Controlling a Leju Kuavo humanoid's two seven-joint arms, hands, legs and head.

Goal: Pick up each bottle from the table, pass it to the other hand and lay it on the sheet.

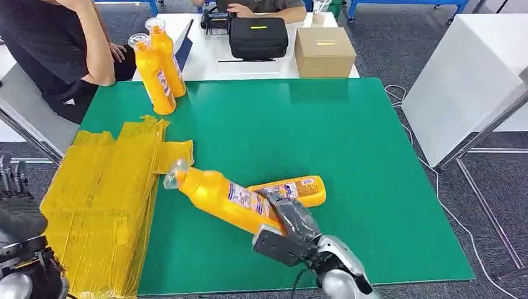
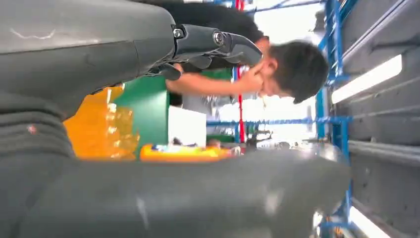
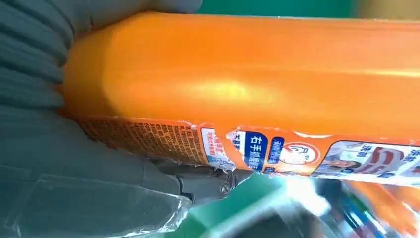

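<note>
Your left hand (image 1: 18, 218) sits nearest, held well up at the near left edge beside the worktop (image 1: 373, 156), dark fingers (image 1: 12, 174) pointing up and spread with nothing in them; its wrist view confirms this, with the thumb and a finger (image 2: 233, 44) standing apart around empty air. Just right of it lies the yellow sheet (image 1: 99, 199), crinkled and taped flat over the green mat. At the far left corner two bottles (image 1: 159, 65) stand upright, touching, near a seated person's arm (image 1: 93, 43).

Further right, your right hand (image 1: 289, 227) grips the held bottle (image 1: 218, 196) around its base end, lifted at a tilt with the capped neck pointing toward the sheet. Another bottle (image 1: 296, 189) lies on its side on the mat just behind it.

I'd judge the held bottle stiff plastic, smooth and glossy, so likely slippery, with a loose-edged label; whether it is full, hence heavy, you cannot tell. For the handover, have the left hand take it around the upper body below the neck, clear of the right fingers.

The right wrist view shows the label (image 3: 277, 148) torn at a seam and the fingers pressed tight under the bottle, detail the head view lacks. The head view alone gives you the layout.
</note>
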